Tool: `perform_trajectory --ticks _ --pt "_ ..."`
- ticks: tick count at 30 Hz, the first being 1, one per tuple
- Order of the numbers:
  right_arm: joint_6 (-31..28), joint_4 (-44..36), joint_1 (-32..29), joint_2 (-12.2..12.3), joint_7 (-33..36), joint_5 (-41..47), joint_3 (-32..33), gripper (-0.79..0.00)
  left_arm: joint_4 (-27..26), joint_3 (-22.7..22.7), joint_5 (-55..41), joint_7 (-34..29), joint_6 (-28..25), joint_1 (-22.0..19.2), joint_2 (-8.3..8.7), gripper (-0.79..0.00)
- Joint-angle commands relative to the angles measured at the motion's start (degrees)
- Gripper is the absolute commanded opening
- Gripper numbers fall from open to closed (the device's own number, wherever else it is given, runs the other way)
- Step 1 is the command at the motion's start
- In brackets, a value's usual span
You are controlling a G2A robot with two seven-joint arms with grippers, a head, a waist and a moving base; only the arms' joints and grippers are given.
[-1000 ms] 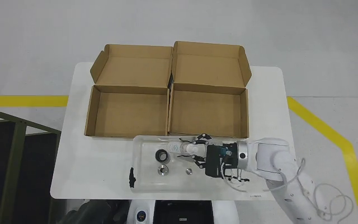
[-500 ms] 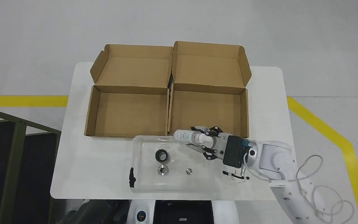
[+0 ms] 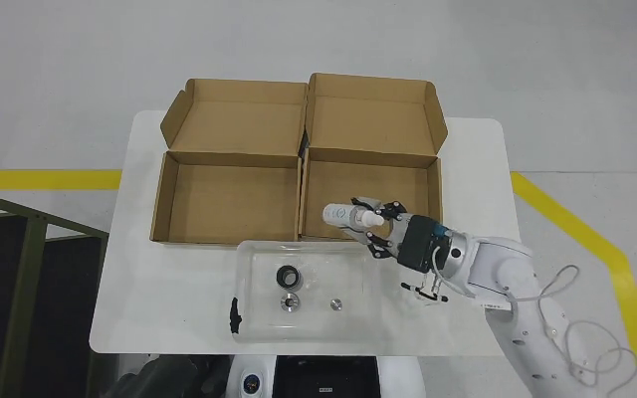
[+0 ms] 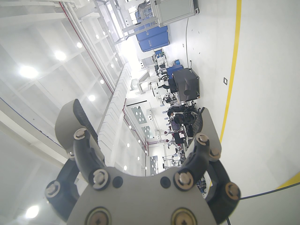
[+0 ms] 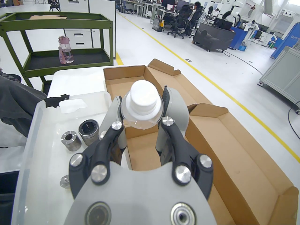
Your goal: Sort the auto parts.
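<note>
My right gripper (image 3: pixel 370 227) (image 5: pixel 141 111) is shut on a small clear bottle with a white cap (image 3: pixel 343 215) (image 5: pixel 143 101), held over the near edge of the right cardboard box (image 3: pixel 413 204) (image 5: pixel 234 141). In the clear plastic tray (image 3: pixel 254 323) (image 5: pixel 30 165) lie a black ring bearing (image 3: pixel 288 277) (image 5: pixel 88 129), a steel cylinder (image 3: pixel 289 302) (image 5: pixel 71 140) and a small steel nut (image 3: pixel 336 304) (image 5: pixel 65 181). The left cardboard box (image 3: pixel 227 203) stands open beside the right one. My left gripper (image 4: pixel 140 120) is open, pointing up into the hall with nothing between its fingers.
Both boxes have their lids folded back toward the table's far edge (image 3: pixel 318 117). A black scrap (image 3: pixel 234 318) (image 5: pixel 56 99) hangs on the tray's left rim. A green cart (image 5: pixel 58 38) with a pink bottle stands to the left of the table.
My right gripper has lifted the bottle out of the tray and carried it back and to the right, to the near edge of the right box.
</note>
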Motion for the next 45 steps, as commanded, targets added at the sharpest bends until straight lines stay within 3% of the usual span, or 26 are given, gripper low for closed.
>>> perform_trajectory --ticks 1,12,25,45 --pt "0.0 0.7 1.5 -0.1 2.1 1.1 -0.3 -0.785 0.0 0.0 0.0 0.0 0.0 0.0 0.00 0.000" --pt "1.5 5.9 10.9 -0.8 12.4 5.7 -4.0 -0.785 0.0 0.0 0.0 0.0 0.0 0.0 0.00 0.000" --pt "3.0 17.9 22.4 -2.6 19.7 9.3 -10.9 -0.785 0.0 0.0 0.0 0.0 0.0 0.0 0.00 0.000" --pt "4.6 34.6 35.1 -6.7 24.6 10.4 -22.7 -0.785 0.0 0.0 0.0 0.0 0.0 0.0 0.00 0.000"
